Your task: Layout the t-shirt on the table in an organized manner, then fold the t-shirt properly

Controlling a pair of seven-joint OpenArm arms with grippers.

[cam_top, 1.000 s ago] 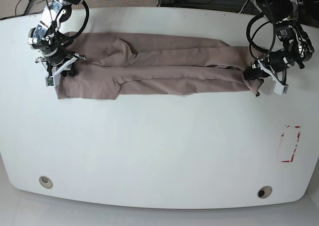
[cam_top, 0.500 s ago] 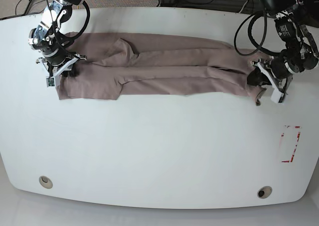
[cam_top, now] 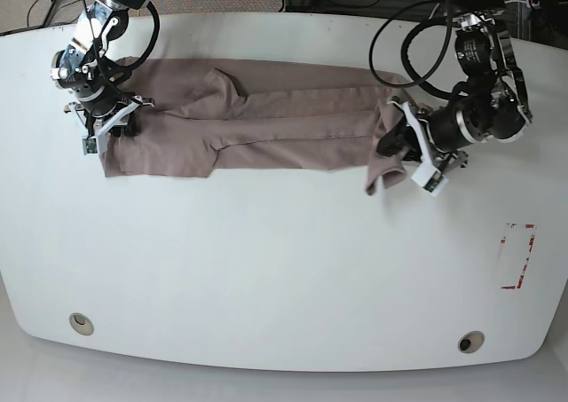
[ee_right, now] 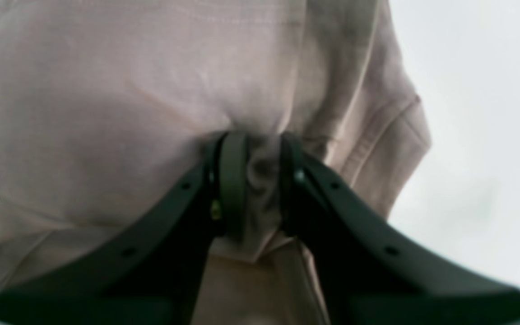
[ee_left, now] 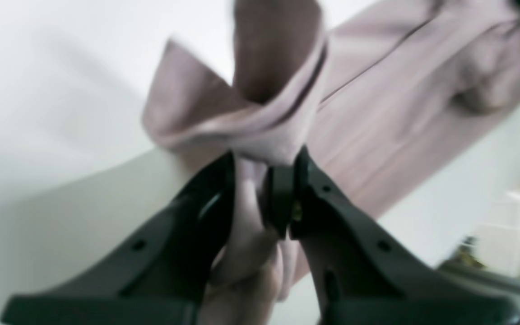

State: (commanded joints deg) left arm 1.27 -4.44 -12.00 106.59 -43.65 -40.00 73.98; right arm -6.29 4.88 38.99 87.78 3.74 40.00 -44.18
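The t-shirt point(cam_top: 257, 122) lies as a long narrow band on the far half of the counter point(cam_top: 266, 269), its long axis running side to side along the counter's far edge. Taking the red tape rectangle point(cam_top: 517, 256) as the landmark, the whole garment sits farther back and over toward the opposite side, well apart from the tape.

The left claw point(cam_top: 397, 146) holds the end of the t-shirt nearer the tape. That end is lifted and doubled back over the band, with a small flap hanging down toward the near edge just beside the claw. In the left wrist view the left claw point(ee_left: 264, 180) is nearly closed, its two dark fingers point(ee_left: 282, 198) pinching a bunched fold of the mauve cloth point(ee_left: 400, 104), which trails away from the claw across the white counter point(ee_left: 52, 90); this view is blurred.

The right claw point(cam_top: 105, 118) grips the t-shirt's far end, the one farthest from the tape, near the corner of the counter. In the right wrist view the right claw point(ee_right: 257, 153) is closed down to a narrow gap on a gathered pinch of fabric, and the t-shirt point(ee_right: 106, 90) spreads out ahead of it, a hemmed edge showing beside the counter point(ee_right: 481, 135).
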